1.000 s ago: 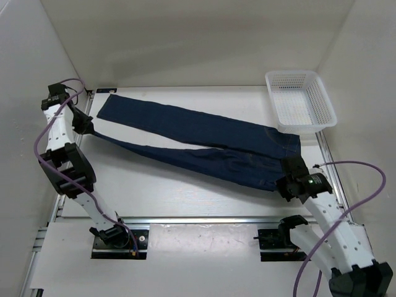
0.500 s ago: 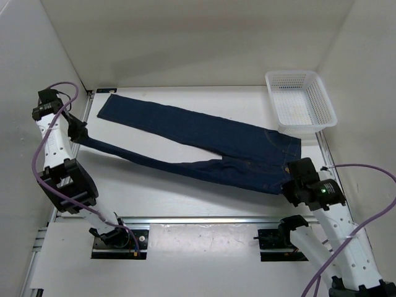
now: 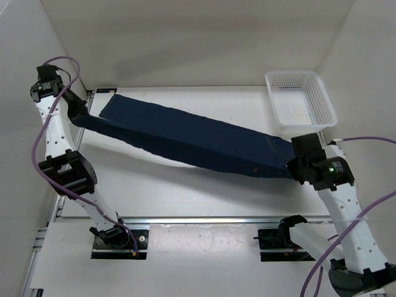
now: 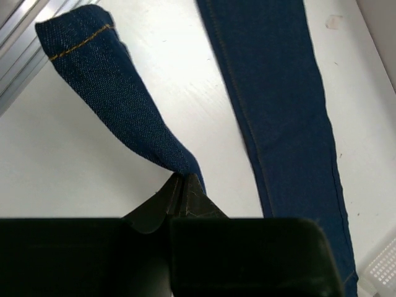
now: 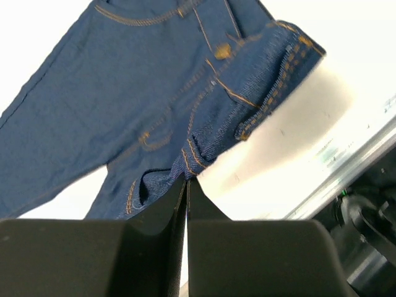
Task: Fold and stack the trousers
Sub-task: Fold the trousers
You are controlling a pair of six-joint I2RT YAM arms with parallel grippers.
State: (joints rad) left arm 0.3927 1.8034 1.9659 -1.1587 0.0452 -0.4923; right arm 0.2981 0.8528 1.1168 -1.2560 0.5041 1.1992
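- Jeans stretched across the table, near leg lifted over far leg.
- Left gripper clamped on the lifted leg, right gripper on the waist end.
- Thin pinches on taut denim: a slip would drop the half-made fold askew.

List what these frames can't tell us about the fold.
- Top view: one leg of the trousers lies over the other, so whether their edges line up is hidden.
- Left wrist: the left gripper body blocks how much cloth it has pinched; the basket is cut off by the bottom right corner.
- Right wrist: the right gripper covers the pinched waist edge; the legs run off the left edge.
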